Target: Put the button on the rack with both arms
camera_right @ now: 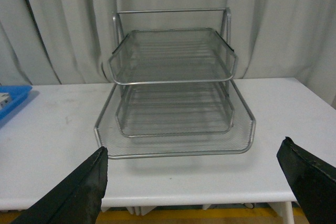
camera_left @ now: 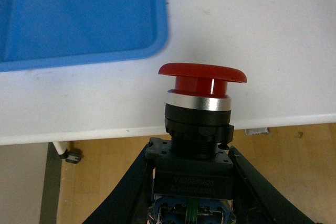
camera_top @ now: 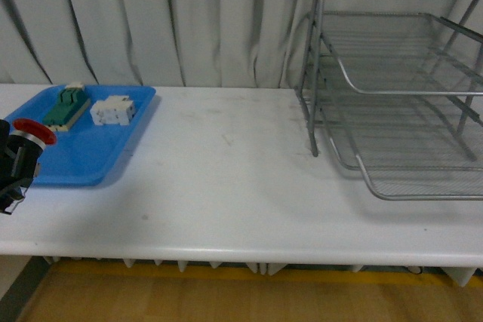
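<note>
The button (camera_left: 202, 103) has a round red mushroom cap, a silver ring and a dark blocky body. My left gripper (camera_left: 190, 182) is shut on that body, holding it above the table's front edge. From the front, the button (camera_top: 29, 137) and left gripper (camera_top: 11, 175) show at the far left, in front of the blue tray. The silver wire rack (camera_top: 400, 96) stands at the right of the table. In the right wrist view my right gripper (camera_right: 197, 182) is open, its fingers (camera_right: 84, 190) wide apart, facing the rack (camera_right: 173, 93) from the table's front edge with nothing between them.
A flat blue plastic tray (camera_top: 75, 160) lies at the left, holding a green-topped beige switch (camera_top: 66, 107) and a white blocky breaker (camera_top: 113, 109). A white table (camera_top: 241, 186) stretches between tray and rack. Grey curtains hang behind. Wood floor lies below the front edge.
</note>
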`<action>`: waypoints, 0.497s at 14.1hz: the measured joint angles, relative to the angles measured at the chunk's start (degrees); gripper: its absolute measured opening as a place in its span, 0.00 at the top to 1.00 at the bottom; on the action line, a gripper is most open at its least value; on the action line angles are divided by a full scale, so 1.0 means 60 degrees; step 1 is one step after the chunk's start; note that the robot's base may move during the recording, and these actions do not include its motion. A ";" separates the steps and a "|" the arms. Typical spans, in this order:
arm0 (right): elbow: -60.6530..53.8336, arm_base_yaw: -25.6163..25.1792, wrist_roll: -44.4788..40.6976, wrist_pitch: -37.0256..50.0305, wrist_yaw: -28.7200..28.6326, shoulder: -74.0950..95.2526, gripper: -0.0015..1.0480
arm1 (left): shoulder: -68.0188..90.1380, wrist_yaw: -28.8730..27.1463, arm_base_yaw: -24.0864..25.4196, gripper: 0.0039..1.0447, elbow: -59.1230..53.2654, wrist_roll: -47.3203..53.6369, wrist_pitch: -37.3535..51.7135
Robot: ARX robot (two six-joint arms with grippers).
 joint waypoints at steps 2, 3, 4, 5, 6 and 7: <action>0.0000 0.0000 0.0000 0.0004 -0.0004 0.0000 0.06 | -0.0007 0.0025 -0.0018 0.66 0.0004 0.0004 -0.0015; 0.0000 0.0000 0.0000 -0.0004 -0.0004 0.0004 0.06 | -0.0007 0.0029 -0.0018 0.66 0.0004 0.0004 -0.0007; 0.0000 0.0000 0.0000 -0.0007 -0.0004 0.0004 0.06 | -0.0007 0.0025 -0.0018 0.66 0.0004 0.0004 0.0000; 0.0000 0.0000 0.0000 0.0011 -0.0004 0.0004 0.06 | -0.0007 0.0036 -0.0018 0.66 0.0004 0.0004 -0.0004; 0.0000 0.0000 0.0000 -0.0004 -0.0004 0.0004 0.06 | -0.0007 0.0036 -0.0018 0.66 0.0004 0.0007 0.0000; 0.0000 0.0000 0.0000 -0.0011 0.0000 0.0000 0.06 | -0.0029 0.0058 -0.0018 0.66 0.0004 0.0007 0.0000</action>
